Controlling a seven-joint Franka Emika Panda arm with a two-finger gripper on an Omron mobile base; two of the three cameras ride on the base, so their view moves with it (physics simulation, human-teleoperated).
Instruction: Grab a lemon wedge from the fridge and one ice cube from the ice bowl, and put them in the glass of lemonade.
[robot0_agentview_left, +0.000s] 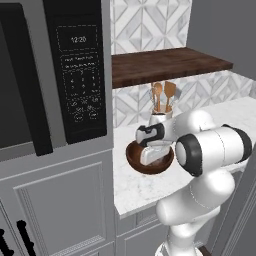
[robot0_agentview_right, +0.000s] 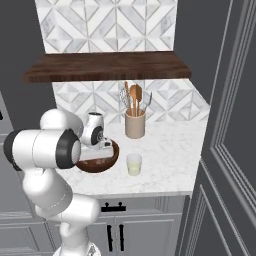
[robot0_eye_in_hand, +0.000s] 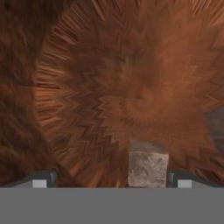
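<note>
Fingertips (robot0_eye_in_hand: 39, 180) stand wide apart inside the ice bowl (robot0_eye_in_hand: 109, 78), an ice cube (robot0_eye_in_hand: 148, 164) between them, nearer the right tip, ungripped; the right base view adds the glass of lemonade (robot0_agentview_right: 134, 164) just right of the bowl; the arm bends down over the counter (robot0_agentview_right: 170, 150), gripper (robot0_agentview_left: 150, 155) dipped into the bowl.

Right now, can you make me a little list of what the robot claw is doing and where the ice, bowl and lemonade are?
claw: open, reaching down into the ice bowl
ice bowl: dark brown wood, on the white counter
ice cube: pale grey, lying on the bowl's floor between the claw's tips, nearer the right tip in the hand view, not gripped yet
second cube: a greyish shape at the right edge of the hand view, too cut off to be sure
glass of lemonade: standing beside the bowl
utensil crock: beige, with wooden spoons, behind the glass
</note>
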